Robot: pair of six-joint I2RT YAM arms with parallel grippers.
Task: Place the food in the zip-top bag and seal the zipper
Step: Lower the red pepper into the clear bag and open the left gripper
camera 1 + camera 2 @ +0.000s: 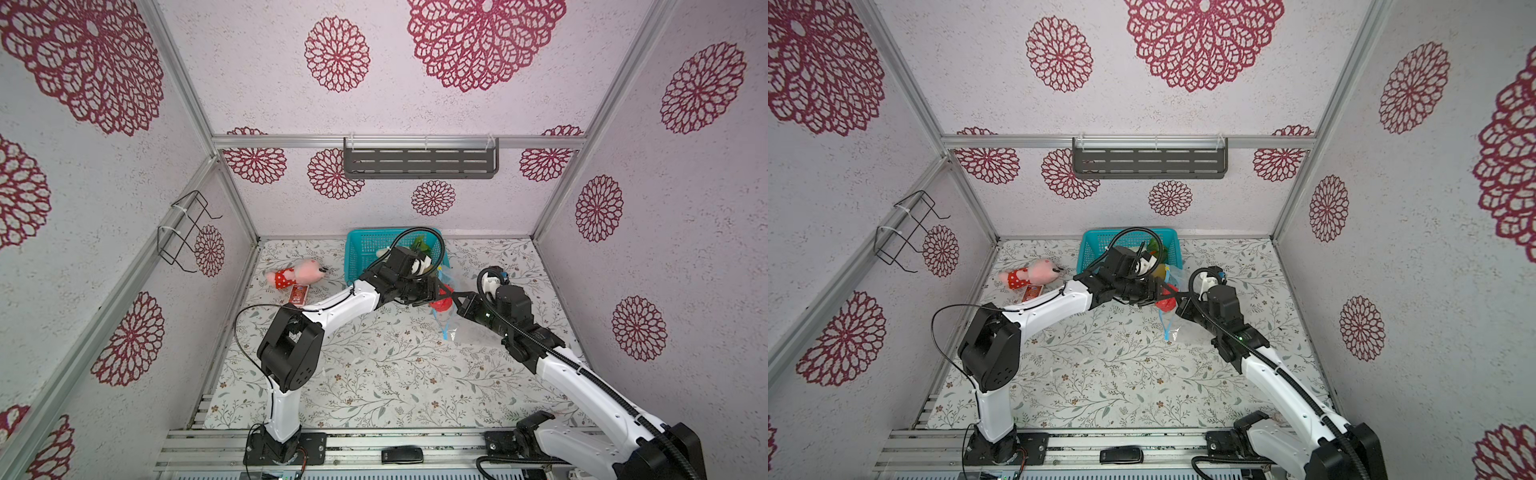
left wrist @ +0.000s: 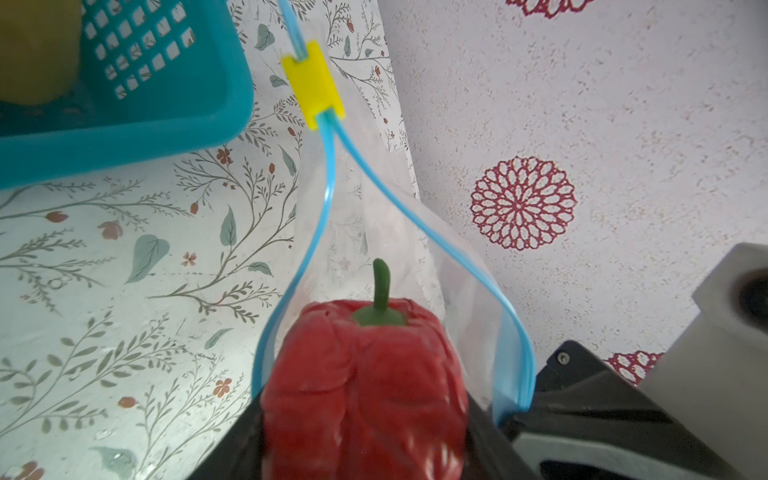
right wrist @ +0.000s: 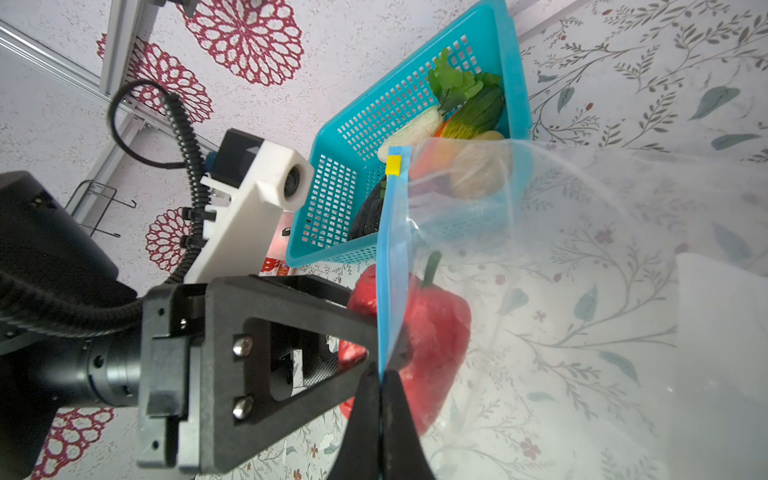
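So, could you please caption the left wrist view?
Left gripper releases the red pepper inside the zip-top bag's parted zipper.

**Light:** bright, even and diffuse in both top views. The pale textured walls with crimson rosettes (image 1: 249,62) show no hot spots.

**Shadows:** faint and soft-edged on the pale floral-print table cover (image 1: 374,374).

**Distortion:** wide-angle. Among the silver aluminium frame rails (image 1: 282,142), the uprights lean outward toward the picture edges.

**Left wrist view:** the red plastic toy pepper (image 2: 365,386) is close to the lens and blurred. The rim of the teal plastic mesh basket (image 2: 124,145) is soft. The table cover carries a pale sheen.

**Right wrist view:** the black right gripper (image 3: 380,386) is near the lens and soft. The clear crinkly plastic zip-top bag (image 3: 582,199) is hazed with whitish glare, which veils the print behind it. The basket mesh is sharp.
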